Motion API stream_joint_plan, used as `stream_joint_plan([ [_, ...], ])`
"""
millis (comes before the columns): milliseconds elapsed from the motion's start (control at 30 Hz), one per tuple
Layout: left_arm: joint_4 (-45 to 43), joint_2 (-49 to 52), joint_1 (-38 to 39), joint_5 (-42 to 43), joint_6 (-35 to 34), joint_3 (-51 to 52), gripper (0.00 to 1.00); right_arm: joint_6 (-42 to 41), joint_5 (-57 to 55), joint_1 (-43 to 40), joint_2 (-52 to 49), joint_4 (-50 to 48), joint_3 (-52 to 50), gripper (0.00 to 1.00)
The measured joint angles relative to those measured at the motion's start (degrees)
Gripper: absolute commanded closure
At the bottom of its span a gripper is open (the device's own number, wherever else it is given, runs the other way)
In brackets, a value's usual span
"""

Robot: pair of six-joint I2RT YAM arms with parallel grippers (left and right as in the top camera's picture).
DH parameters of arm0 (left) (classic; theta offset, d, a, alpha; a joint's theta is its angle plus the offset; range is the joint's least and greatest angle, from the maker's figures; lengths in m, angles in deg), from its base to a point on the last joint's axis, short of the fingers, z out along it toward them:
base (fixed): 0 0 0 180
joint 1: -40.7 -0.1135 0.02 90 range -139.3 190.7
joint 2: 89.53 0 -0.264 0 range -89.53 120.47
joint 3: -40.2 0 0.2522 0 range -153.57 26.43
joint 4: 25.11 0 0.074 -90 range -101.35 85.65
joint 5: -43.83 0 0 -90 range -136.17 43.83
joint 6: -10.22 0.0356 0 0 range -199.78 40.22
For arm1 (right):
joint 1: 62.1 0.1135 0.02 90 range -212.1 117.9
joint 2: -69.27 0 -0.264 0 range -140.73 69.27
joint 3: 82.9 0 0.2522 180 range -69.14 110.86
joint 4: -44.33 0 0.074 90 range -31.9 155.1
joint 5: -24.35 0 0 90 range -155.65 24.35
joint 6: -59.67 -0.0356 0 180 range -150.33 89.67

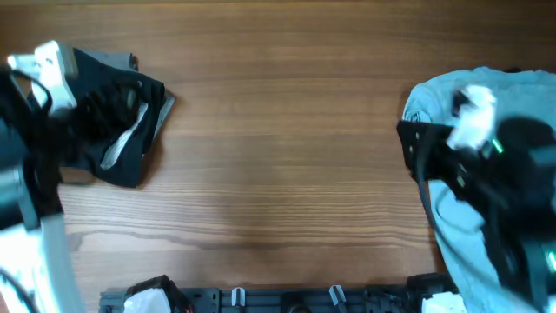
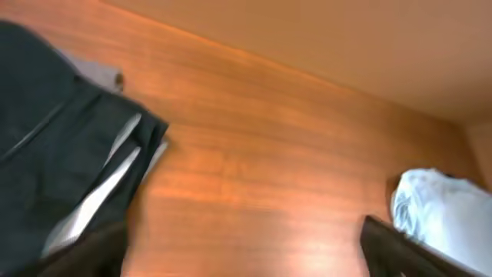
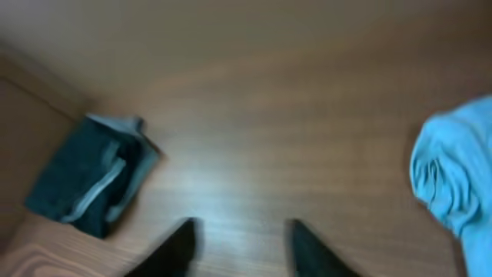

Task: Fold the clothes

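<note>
At opposite table (image 1: 287, 156) ends lie shorts (image 1: 130, 143) and T-shirt (image 1: 456, 252).

Light blue T-shirt (image 1: 434, 96) partly under right arm (image 1: 512, 165), cut off right.

I see black shorts (image 2: 54, 154) at left on the bench (image 2: 269, 146), light blue T-shirt (image 2: 442, 211) well apart at right.

L arm (image 1: 35, 148) over left end of table (image 1: 278, 174), L gripper (image 2: 246, 258) jaws wide apart, R arm (image 1: 512, 174) over table's right end, R gripper (image 3: 242, 250) jaws apart, nothing between
</note>
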Motion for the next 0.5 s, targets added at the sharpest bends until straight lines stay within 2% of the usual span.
stream_joint_plan([
  [33,2.1,-2.2,0.9,-1.8,0.1,0.0,0.00,-0.1,0.0,0.0,2.4,0.6,0.2,0.00],
  [133,6.3,-6.8,2.1,-5.3,0.3,0.0,0.00,0.3,0.0,0.0,6.7,4.8,0.3,0.00],
  [300,7.0,-9.4,2.1,-7.4,0.5,0.0,0.00,-0.2,0.0,0.0,7.8,11.0,0.2,0.00],
  [400,7.0,-9.5,2.1,-7.9,0.5,0.0,0.00,-4.3,0.0,0.0,7.8,12.1,0.2,0.00],
  [500,7.0,-9.4,2.1,-8.0,0.5,0.0,0.00,-13.0,0.0,0.0,7.8,12.3,0.2,0.00],
])
